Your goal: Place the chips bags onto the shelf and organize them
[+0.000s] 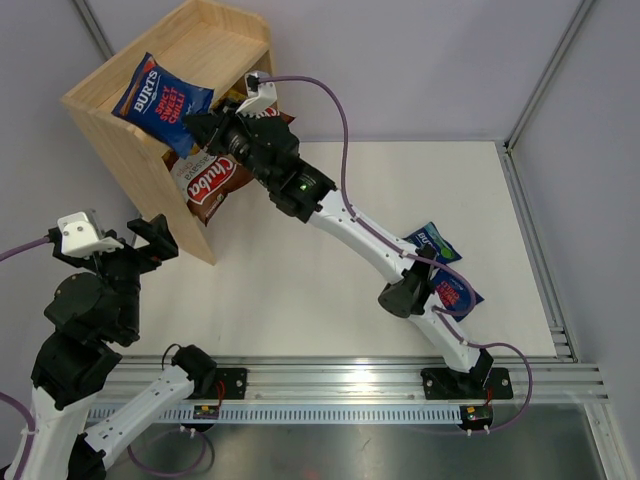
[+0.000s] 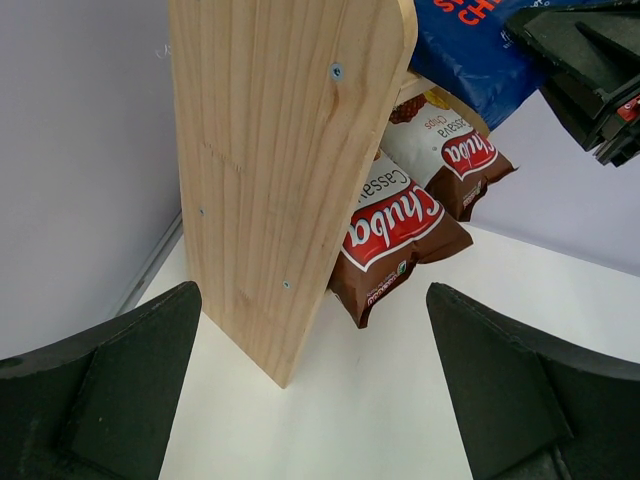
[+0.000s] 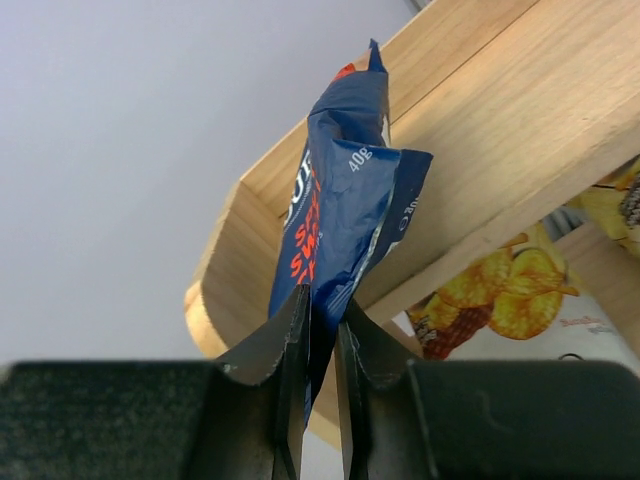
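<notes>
The blue Burts bag (image 1: 160,98), at the top tier of the shelf (image 1: 120,140), is clamped by its edge in the right gripper (image 1: 200,122), its length extending toward ten o'clock, while the left gripper (image 1: 150,245), gaping empty, is farther off.

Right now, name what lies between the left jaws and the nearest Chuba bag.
The shelf's side panel stands partly in the way of the Chuba bag; beside it, bare table. The left wrist view shows it.

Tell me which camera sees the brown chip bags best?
The left wrist camera: both brown bags show their red logos, poking out of the shelf. The top camera sees one clearly; the right wrist camera catches only one's pale front with its chips picture and a yellow scrap of another.
</notes>
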You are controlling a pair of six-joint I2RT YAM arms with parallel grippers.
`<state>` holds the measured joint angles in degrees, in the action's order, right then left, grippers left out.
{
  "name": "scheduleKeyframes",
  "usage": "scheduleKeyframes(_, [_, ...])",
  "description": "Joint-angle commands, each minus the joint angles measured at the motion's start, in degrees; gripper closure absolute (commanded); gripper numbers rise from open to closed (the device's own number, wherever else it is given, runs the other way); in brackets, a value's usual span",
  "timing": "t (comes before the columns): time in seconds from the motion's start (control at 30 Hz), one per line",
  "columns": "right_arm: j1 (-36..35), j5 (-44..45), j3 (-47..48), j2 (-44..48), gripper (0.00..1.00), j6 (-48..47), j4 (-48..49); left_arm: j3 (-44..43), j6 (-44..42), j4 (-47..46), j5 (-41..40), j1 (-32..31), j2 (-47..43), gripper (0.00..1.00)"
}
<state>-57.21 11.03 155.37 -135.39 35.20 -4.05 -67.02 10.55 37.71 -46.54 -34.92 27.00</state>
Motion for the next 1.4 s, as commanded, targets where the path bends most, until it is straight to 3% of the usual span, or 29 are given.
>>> scheduleKeyframes(0.0, [-1.06, 1.63, 4.23, -2.24, 0.78, 2.33, 3.35, -0.04, -0.44, -1.59, 0.58, 0.29, 0.33, 0.02])
scheduleKeyframes(0.67, [-1.85, -2.06, 6.08, -8.04, 0.85, 1.19, 15.56, 0.40, -0.61, -2.12, 1.72, 0.90, -0.55, 0.02])
scheduleKeyframes(0.87, [-2.12, -2.77, 6.52, -9.62, 0.83, 0.13, 18.29, 0.58, -0.61, -2.12, 2.69, 1.61, -0.64, 0.02])
scheduleKeyframes(1.1, [-1.77, -1.62, 5.91, -6.48, 0.59, -6.27, 14.34, 0.67, -0.79, -2.21, 3.91, 1.78, -0.46, 0.02])
scheduleKeyframes(1.37, [-0.89, 0.75, 3.45, -0.93, 0.42, -10.15, 6.35, 0.67, -0.97, -2.12, 4.27, 1.78, -0.28, 0.03])
